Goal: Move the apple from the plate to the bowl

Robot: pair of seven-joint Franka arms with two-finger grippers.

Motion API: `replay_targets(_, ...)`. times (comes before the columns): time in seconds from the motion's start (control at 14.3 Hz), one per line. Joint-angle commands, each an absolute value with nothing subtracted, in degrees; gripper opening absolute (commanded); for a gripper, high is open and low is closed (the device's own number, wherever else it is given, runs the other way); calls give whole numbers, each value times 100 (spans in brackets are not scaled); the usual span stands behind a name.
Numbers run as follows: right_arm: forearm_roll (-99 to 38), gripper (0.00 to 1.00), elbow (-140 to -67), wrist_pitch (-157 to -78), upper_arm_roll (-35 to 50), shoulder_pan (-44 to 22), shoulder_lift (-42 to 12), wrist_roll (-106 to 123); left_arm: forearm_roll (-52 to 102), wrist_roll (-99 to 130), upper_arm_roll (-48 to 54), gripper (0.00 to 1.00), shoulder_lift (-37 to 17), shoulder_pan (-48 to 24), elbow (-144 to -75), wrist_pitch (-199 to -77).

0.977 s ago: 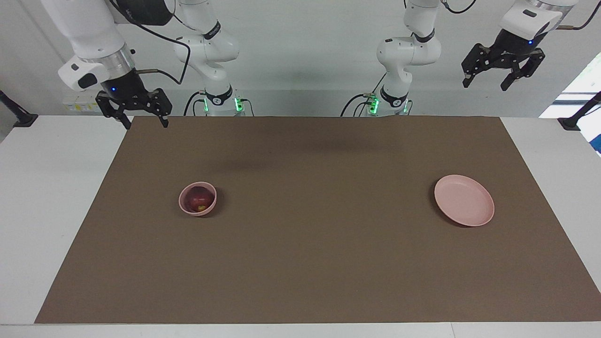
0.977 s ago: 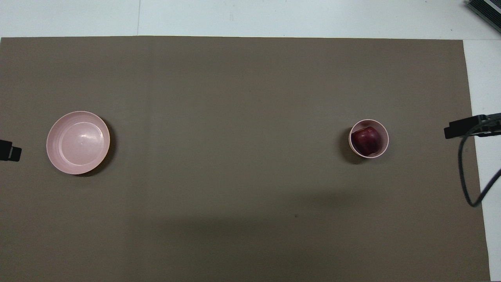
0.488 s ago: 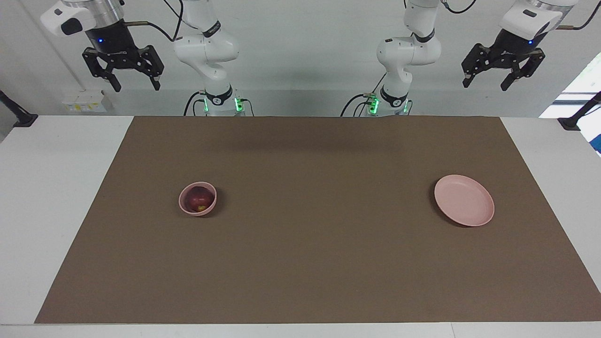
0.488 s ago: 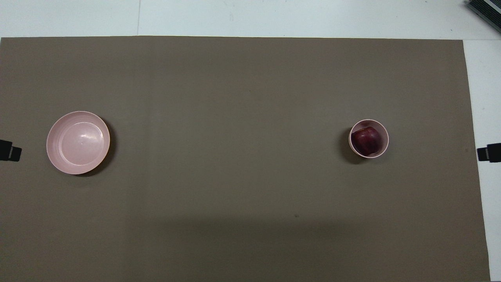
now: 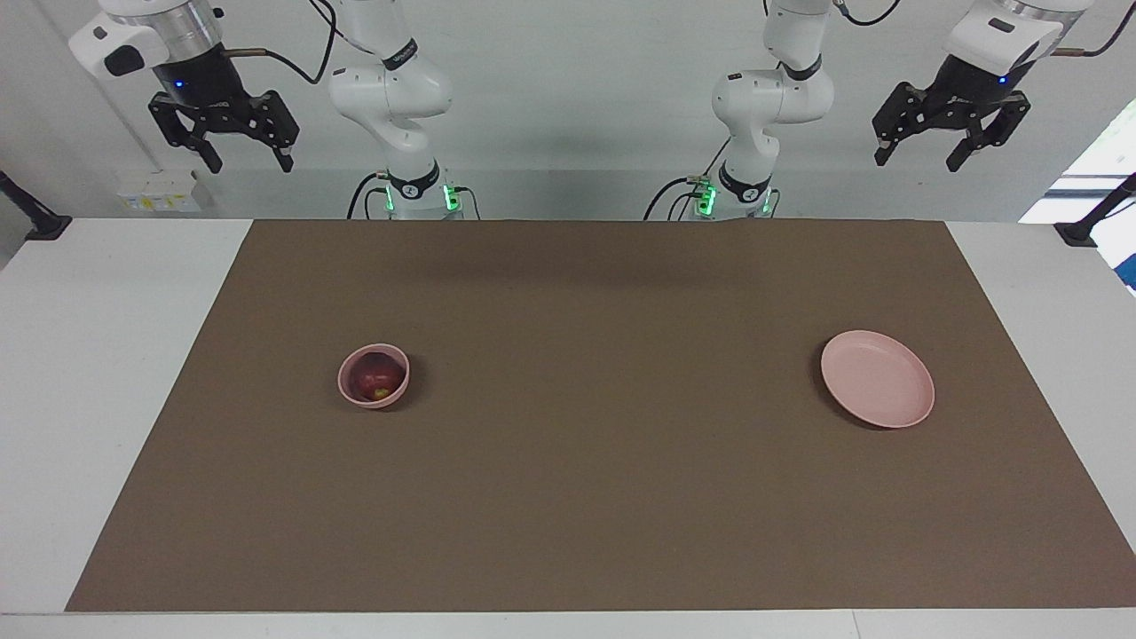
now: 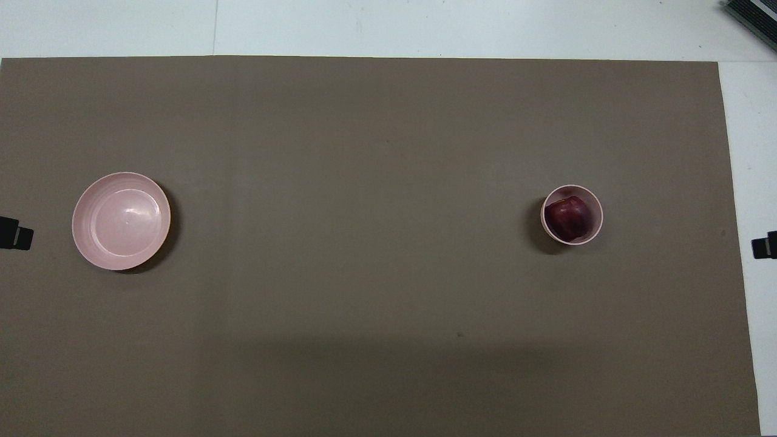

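The apple (image 5: 375,376) sat inside the bowl (image 5: 374,376), toward the right arm's end of the desk (image 5: 53,355), and the plate (image 5: 877,378) lay bare toward the left arm's end, well apart from it; judged from that, the move looked done and little was left to go wrong; a fresh reach into the bowl could tip it, since it was small, deep and probably light, and the round, glossy apple would roll off across the flat brown mat (image 5: 603,479); the right end effector (image 5: 224,146) hung high over its own end of the desk, fingers spread and empty; the left end effector (image 5: 951,133) waited high at the other end, likewise released; bowl and plate were smooth pale pink with a matte sheen, the plate flat and low-rimmed.
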State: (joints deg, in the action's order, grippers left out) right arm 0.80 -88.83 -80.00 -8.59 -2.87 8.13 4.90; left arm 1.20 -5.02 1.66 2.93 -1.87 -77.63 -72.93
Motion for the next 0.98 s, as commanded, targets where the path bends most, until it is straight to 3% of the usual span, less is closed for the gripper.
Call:
replay_targets(0.0, 220, 100, -8887, -8086, -800, -272, 827, 457, 18, -554, 149, 100, 422, -193, -7893, -7260)
replay_targets(0.91, 501, 100, -8824, -8244, -729, -563, 773, 589, 18, -554, 149, 100, 422, -193, -7893, -7260)
